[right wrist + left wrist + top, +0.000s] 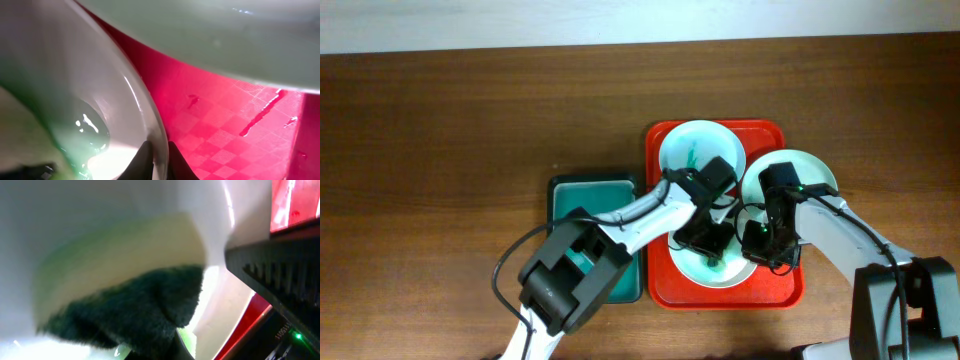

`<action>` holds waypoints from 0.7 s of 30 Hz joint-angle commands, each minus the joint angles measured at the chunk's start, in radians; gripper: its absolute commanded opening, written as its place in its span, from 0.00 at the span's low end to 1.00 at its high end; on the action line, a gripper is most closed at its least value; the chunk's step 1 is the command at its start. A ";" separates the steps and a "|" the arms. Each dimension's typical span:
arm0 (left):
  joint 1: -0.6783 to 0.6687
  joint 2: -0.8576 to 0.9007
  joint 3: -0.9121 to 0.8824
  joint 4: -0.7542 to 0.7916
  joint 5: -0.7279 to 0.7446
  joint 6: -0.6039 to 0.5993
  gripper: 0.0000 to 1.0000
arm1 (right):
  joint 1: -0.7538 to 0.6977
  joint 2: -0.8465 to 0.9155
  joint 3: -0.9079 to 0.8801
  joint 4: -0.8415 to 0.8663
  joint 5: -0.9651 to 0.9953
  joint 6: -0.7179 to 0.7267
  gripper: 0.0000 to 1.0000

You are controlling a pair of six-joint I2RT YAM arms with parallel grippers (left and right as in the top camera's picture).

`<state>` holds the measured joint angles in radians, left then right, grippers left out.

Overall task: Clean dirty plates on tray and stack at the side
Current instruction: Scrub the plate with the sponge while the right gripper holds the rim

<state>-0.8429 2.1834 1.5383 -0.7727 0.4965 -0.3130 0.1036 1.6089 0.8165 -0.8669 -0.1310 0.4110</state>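
The red tray [665, 288] holds three pale plates. One plate [692, 150] lies at the tray's far end with a teal smear. A second plate [807, 170] rests over the tray's right rim. The near plate [722, 276] lies under both grippers. My left gripper [708, 240] is shut on a dark green sponge [135, 315] and presses it onto this plate [100, 225]. My right gripper [757, 238] is shut on this plate's rim; the right wrist view shows the fingers [159, 162] pinching the wet rim of the plate [65, 75] above the tray floor [215, 115].
A dark-rimmed teal basin [570, 195] stands left of the tray, largely covered by my left arm. The second plate's upper face shows beyond my right fingers. Brown table surface lies to the left and at the back.
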 commanded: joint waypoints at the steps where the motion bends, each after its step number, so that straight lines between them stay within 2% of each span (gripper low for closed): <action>1: 0.158 0.027 0.002 -0.080 -0.291 0.015 0.00 | 0.007 0.023 -0.026 -0.001 0.035 -0.013 0.10; 3: 0.199 0.027 0.002 -0.135 -0.336 0.016 0.00 | 0.007 0.023 -0.026 -0.001 0.035 -0.013 0.10; 4: 0.202 0.027 0.002 -0.126 -0.312 0.016 0.00 | 0.007 0.023 -0.026 0.000 0.035 -0.013 0.10; 5: 0.198 0.027 0.002 -0.114 -0.270 0.016 0.00 | 0.007 0.023 -0.026 0.000 0.035 -0.013 0.10; 7: 0.161 0.027 0.002 -0.041 -0.083 0.015 0.00 | 0.007 0.023 -0.026 0.000 0.035 -0.013 0.10; 11: 0.001 0.027 0.002 0.083 0.011 0.015 0.00 | 0.007 0.023 -0.026 0.000 0.035 -0.013 0.10; 13: -0.018 0.027 0.002 0.081 0.121 0.015 0.00 | 0.007 0.023 -0.026 0.000 0.035 -0.013 0.10; 15: -0.016 0.027 0.002 0.066 0.158 0.015 0.00 | 0.007 0.023 -0.026 0.000 0.035 -0.013 0.10; 17: 0.024 0.027 0.002 -0.030 0.063 0.016 0.00 | 0.007 0.023 -0.026 0.000 0.035 -0.013 0.10; 20: 0.092 0.027 0.002 -0.150 -0.233 0.015 0.00 | 0.007 0.023 -0.026 0.000 0.035 -0.013 0.10; 21: 0.107 0.027 0.002 -0.174 -0.394 0.015 0.00 | 0.007 0.023 -0.026 0.000 0.035 -0.013 0.10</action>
<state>-0.7792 2.1933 1.5543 -0.9028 0.5026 -0.3096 0.1055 1.6089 0.8162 -0.8658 -0.1478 0.4068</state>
